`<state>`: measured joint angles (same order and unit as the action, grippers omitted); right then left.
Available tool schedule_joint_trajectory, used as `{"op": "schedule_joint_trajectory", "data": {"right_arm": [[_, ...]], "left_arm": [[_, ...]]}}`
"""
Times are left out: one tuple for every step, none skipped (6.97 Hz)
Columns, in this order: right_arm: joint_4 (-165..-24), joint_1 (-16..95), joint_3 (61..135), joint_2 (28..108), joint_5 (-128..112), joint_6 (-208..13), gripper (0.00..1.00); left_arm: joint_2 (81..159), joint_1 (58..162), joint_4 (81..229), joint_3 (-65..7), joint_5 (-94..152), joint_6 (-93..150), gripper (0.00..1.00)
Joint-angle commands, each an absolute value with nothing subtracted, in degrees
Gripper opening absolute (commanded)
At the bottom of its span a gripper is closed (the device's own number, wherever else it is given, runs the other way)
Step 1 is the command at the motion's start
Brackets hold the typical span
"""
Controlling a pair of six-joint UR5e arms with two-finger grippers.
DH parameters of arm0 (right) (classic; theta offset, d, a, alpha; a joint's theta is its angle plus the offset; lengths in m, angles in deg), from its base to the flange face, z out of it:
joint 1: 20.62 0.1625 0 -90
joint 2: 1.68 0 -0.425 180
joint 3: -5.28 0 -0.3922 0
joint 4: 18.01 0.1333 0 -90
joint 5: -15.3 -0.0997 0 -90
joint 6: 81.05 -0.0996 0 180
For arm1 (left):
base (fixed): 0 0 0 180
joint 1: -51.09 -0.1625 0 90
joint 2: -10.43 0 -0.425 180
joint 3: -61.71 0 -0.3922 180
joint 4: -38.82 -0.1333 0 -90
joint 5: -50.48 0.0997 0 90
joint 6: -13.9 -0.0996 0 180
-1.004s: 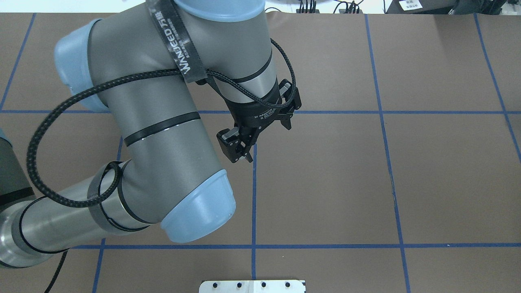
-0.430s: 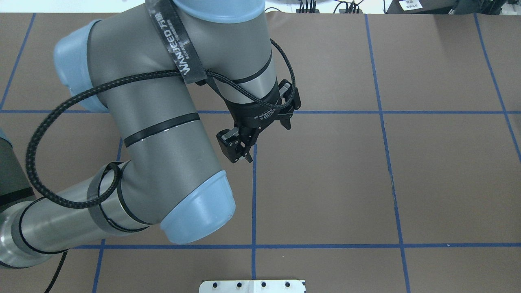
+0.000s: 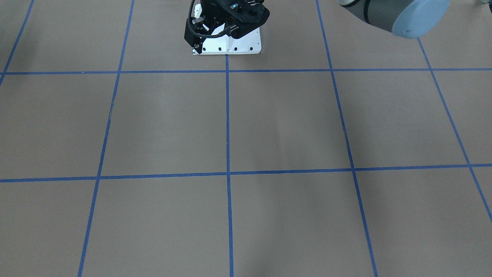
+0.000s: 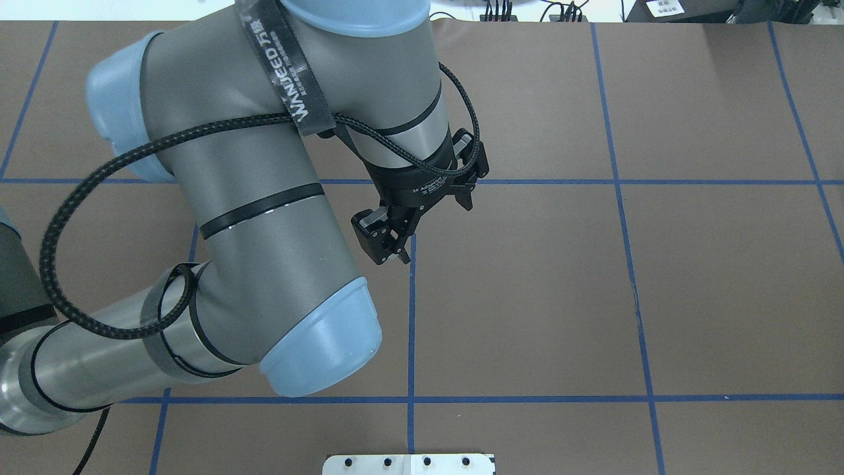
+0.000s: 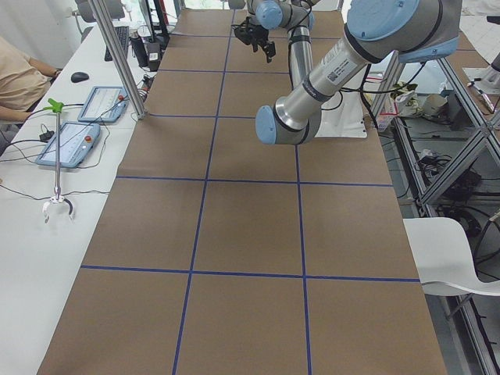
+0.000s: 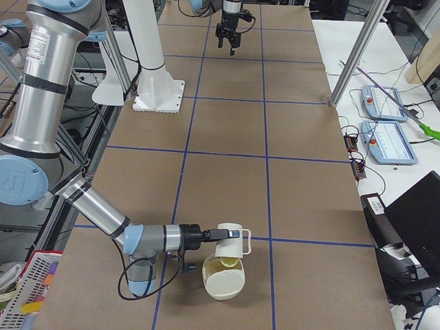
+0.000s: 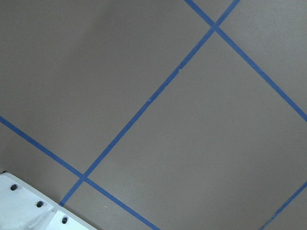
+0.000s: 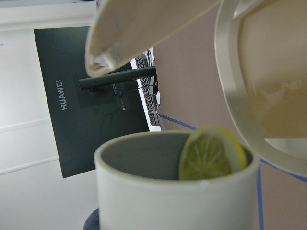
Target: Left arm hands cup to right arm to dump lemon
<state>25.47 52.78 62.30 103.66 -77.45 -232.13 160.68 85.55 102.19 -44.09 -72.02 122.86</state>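
The cup point(image 6: 232, 239) is at the bench's point(image 6: 227, 158) right end, raised off the surface at the tip of the right claw point(image 6: 218, 236). It is tipped over, with its loop handle on the side away from the claw. Only the side view shows this claw, but its fingers are clamped on the cup.

In the right wrist view the cup's white outer wall fills the lower part of the picture. The lemon point(image 8: 211, 155), a cut slice, stands on edge at the rim of the cup's mouth. A second cream vessel point(image 6: 223, 285) lies just under the cup, and the lemon sits between the two, close against this vessel's rim. A dark monitor point(image 8: 81, 96) stands beyond the bench edge.

The left claw point(image 4: 435, 231) hangs over the bench near the robot's base plate point(image 4: 409, 464). Its fingers are spread and hold nothing, and it is well apart from the cup.
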Motion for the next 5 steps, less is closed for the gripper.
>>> {"op": "schedule_joint_trajectory", "data": {"right_arm": [[25.50, 54.70, 62.14, 104.14, -77.42, -239.94, 0.00], [25.41, 54.87, 61.97, 103.62, -77.33, -243.09, 0.00], [25.50, 55.22, 61.36, 103.61, -77.51, -245.30, 0.00], [25.76, 56.18, 62.14, 103.53, -77.68, -248.80, 0.00], [28.29, 56.19, 61.71, 103.44, -77.60, -251.44, 0.00]], "left_arm": [[160.81, 85.55, 102.19, -44.11, -71.60, 122.89, 1.00], [161.07, 85.46, 102.19, -44.11, -71.34, 122.89, 1.00], [160.99, 85.46, 102.19, -44.02, -71.25, 122.89, 1.00], [161.16, 84.94, 102.19, -43.84, -70.03, 122.89, 1.00], [161.16, 84.32, 102.19, -43.67, -69.15, 122.89, 1.00]]}}
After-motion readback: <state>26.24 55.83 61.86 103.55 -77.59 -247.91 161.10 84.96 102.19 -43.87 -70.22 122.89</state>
